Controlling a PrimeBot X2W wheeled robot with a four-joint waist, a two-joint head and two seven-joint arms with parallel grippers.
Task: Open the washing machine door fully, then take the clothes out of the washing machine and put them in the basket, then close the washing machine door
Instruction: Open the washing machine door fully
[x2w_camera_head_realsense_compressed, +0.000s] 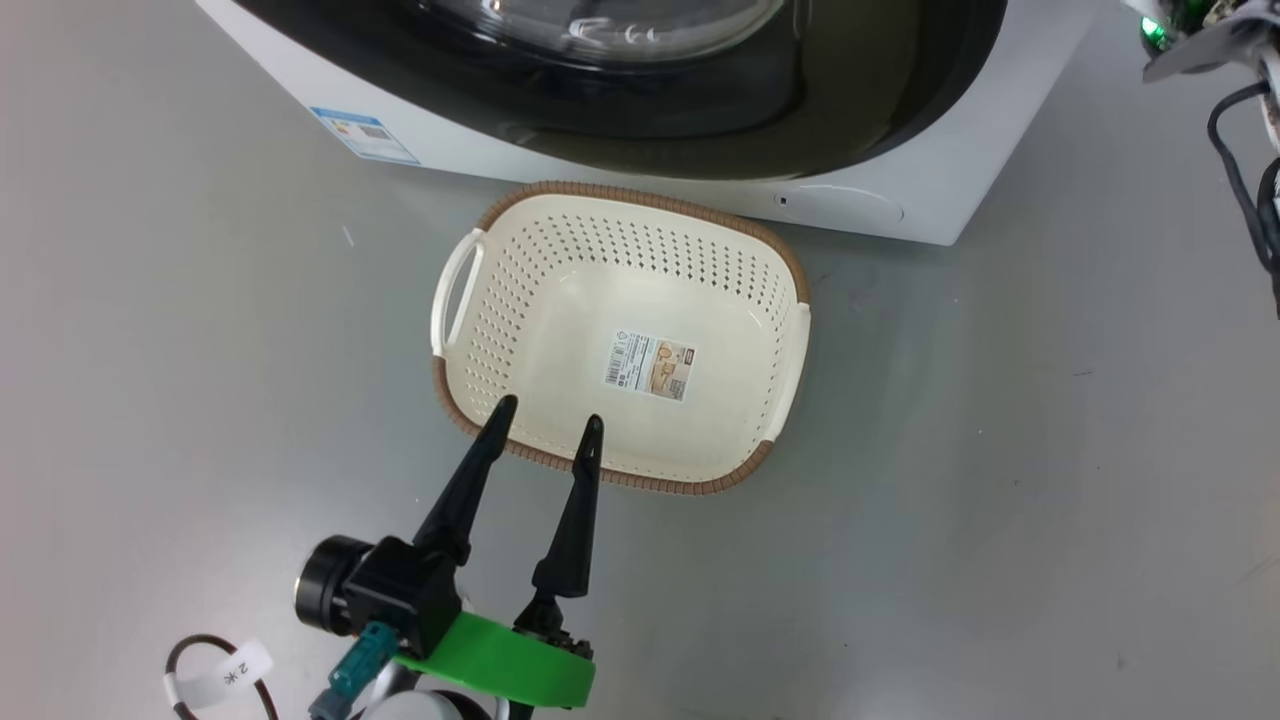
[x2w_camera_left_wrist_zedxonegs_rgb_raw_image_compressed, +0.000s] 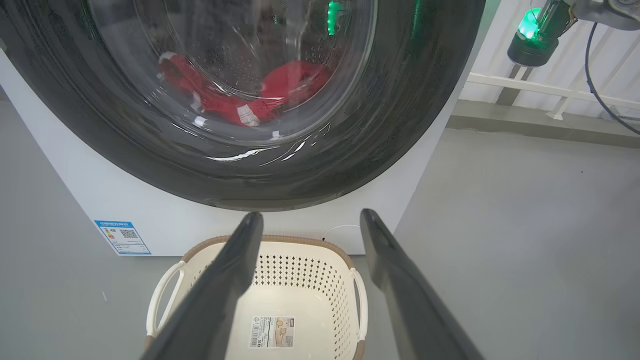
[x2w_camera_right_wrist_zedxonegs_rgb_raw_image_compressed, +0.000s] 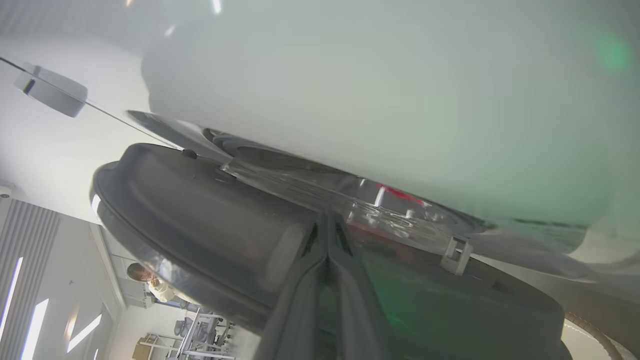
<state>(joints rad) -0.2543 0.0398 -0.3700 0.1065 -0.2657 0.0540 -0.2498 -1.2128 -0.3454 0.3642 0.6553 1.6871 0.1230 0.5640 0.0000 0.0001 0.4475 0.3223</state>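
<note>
Washing machine (x2w_camera_head_realsense_compressed: 880, 200) at 12 o'clock in the head view. The basket (x2w_camera_head_realsense_compressed: 510, 300) sits on the floor just in front of it, empty, placed, I judge, to catch a short drop from the drum. Left gripper (x2w_camera_head_realsense_compressed: 549, 418) at 7 o'clock, fingers spread wide, holding nothing, tips over the basket's near rim; likely waiting its turn. Clothes (x2w_camera_left_wrist_zedxonegs_rgb_raw_image_compressed: 290, 85) lie low in the drum, red behind the glass of the washing machine door (x2w_camera_left_wrist_zedxonegs_rgb_raw_image_compressed: 400, 125). Right gripper (x2w_camera_right_wrist_zedxonegs_rgb_raw_image_compressed: 327, 225) — fingers pressed together, gripping nothing — sits like a wedge at the door's edge. The latch hook (x2w_camera_right_wrist_zedxonegs_rgb_raw_image_compressed: 455, 255) shows free, so the door seems just ajar. Opening step under way.
</note>
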